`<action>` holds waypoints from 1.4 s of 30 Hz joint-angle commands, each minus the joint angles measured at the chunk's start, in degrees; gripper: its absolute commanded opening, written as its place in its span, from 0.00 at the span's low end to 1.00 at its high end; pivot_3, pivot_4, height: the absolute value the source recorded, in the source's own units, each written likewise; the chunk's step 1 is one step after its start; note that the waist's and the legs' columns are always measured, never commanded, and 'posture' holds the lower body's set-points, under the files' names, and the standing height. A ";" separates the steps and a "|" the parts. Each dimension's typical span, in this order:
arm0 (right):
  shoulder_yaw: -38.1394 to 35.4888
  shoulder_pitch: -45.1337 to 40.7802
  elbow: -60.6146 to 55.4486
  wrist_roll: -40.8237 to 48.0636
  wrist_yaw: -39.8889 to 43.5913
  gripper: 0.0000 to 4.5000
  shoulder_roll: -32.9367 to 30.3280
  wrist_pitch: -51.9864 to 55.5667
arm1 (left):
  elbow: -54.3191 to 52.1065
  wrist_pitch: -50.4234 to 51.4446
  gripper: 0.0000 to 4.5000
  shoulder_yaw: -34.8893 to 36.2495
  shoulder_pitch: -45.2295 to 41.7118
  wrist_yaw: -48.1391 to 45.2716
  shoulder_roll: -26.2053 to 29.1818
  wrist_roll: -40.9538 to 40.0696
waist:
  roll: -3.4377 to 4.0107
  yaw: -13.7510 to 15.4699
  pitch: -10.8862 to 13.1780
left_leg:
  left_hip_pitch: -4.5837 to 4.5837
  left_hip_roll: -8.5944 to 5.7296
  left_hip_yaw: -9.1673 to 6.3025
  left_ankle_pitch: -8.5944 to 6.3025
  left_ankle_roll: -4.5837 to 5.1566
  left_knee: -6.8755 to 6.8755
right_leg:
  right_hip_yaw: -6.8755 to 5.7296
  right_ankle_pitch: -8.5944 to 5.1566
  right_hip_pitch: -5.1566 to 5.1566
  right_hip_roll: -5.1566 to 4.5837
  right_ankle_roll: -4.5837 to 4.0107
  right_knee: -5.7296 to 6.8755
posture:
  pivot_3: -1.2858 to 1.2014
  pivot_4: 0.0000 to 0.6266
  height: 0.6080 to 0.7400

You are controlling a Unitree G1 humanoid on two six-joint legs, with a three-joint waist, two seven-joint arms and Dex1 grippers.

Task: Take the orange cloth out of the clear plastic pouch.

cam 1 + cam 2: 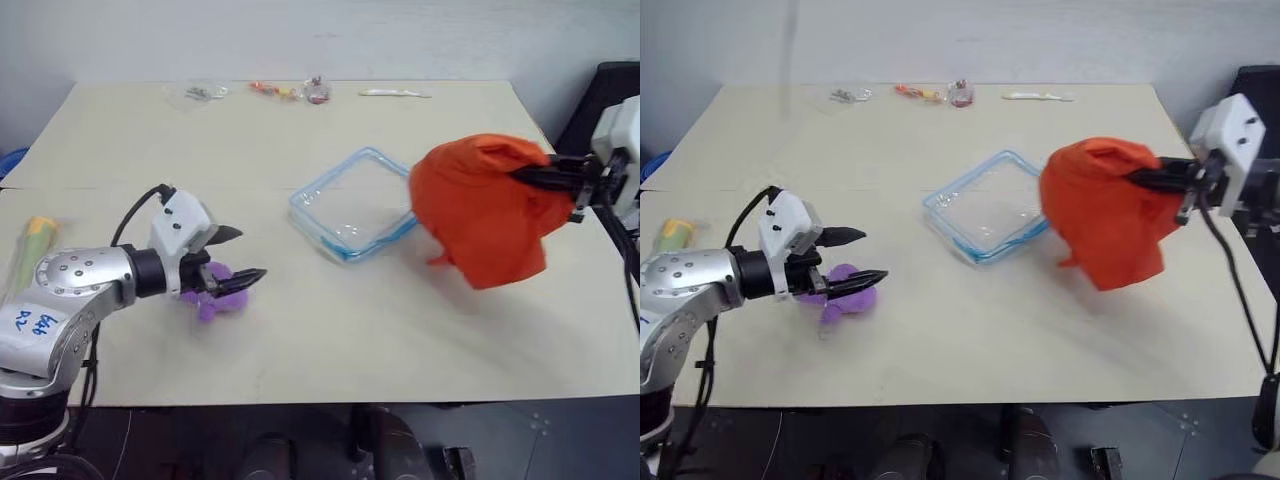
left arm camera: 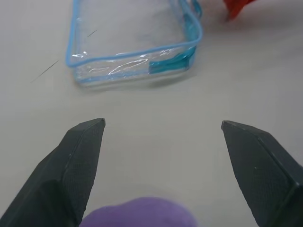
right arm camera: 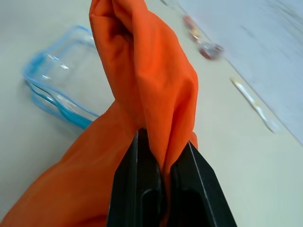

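So from the head views we've got the orange cloth (image 1: 480, 208) hanging off our right gripper (image 1: 532, 178), lifted clear of the table (image 1: 300, 330) and fully out of the clear plastic pouch (image 1: 352, 204). The pouch lies flat on the table, just past the cloth on the side away from the right fingertips, and it looks empty to us, just see-through plastic with the blue trim.

The right wrist view gives us what the head views can't: both black fingers pressed together with a fold of the orange fabric pinched between them, the rest bunching up ahead of the tips and draping down below. It also catches the pouch off beyond the cloth.

Our left gripper (image 1: 242, 254) has its fingers spread wide, nothing between them. The head views show a small purple plush toy (image 1: 215, 296) sitting right under those fingers; the left wrist view only gets the top of it, low between the two finger bases, with the pouch straight ahead of the tips, well apart.

A few small items (image 1: 290, 91) sit along the far table edge, too small to tell.
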 commanded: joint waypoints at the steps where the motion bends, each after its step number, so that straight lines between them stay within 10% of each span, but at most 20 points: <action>1: -2.12 -2.79 5.97 -5.67 -4.38 0.00 -3.70 -12.44 | 2.22 -5.34 0.93 0.40 -1.09 -3.99 1.21 -0.20 | 0.01 -0.21 0.00 | 0.00 0.02 0.02 0.00 0.00 -0.01 | 0.00 0.00 0.00 0.01 0.00 0.00 | 0.52 0.24 1.00; 12: -0.79 16.33 9.71 -28.31 -25.80 0.00 -4.01 -62.78 | -6.23 -0.09 0.93 2.53 -3.29 -6.64 -1.28 -14.81 | 0.00 -1.07 0.01 | -0.03 0.05 0.00 0.02 -0.04 -0.05 | 0.07 0.00 0.01 -0.09 0.00 0.01 | 0.52 0.24 1.00; 23: 0.47 34.30 7.38 -26.87 -32.48 0.00 -2.18 -60.82 | -6.98 0.00 0.93 7.00 0.02 -7.78 1.48 -19.57 | 0.04 -1.33 -0.01 | 0.11 0.09 0.07 0.05 -0.09 -0.03 | 0.67 -0.02 0.05 0.04 -0.03 0.07 | 0.52 0.24 1.00; 37: -8.98 57.52 -12.78 0.15 -20.16 1.00 -2.39 -31.43 | -1.16 -3.99 0.94 9.24 3.29 -15.01 6.02 -18.77 | 0.04 -0.93 -0.01 | 0.13 0.08 0.04 0.05 -0.09 -0.07 | 0.73 -0.02 0.10 0.11 -0.03 0.04 | 0.52 0.24 1.00; 42: -28.48 69.41 -10.76 14.61 -4.62 1.00 -6.05 -4.79 | 3.07 -7.25 0.94 14.76 7.56 -21.51 10.24 -17.44 | 0.05 -0.58 0.00 | 0.10 0.04 0.04 0.01 -0.03 -0.07 | 0.68 -0.01 0.11 0.12 -0.01 -0.08 | 0.52 0.24 1.00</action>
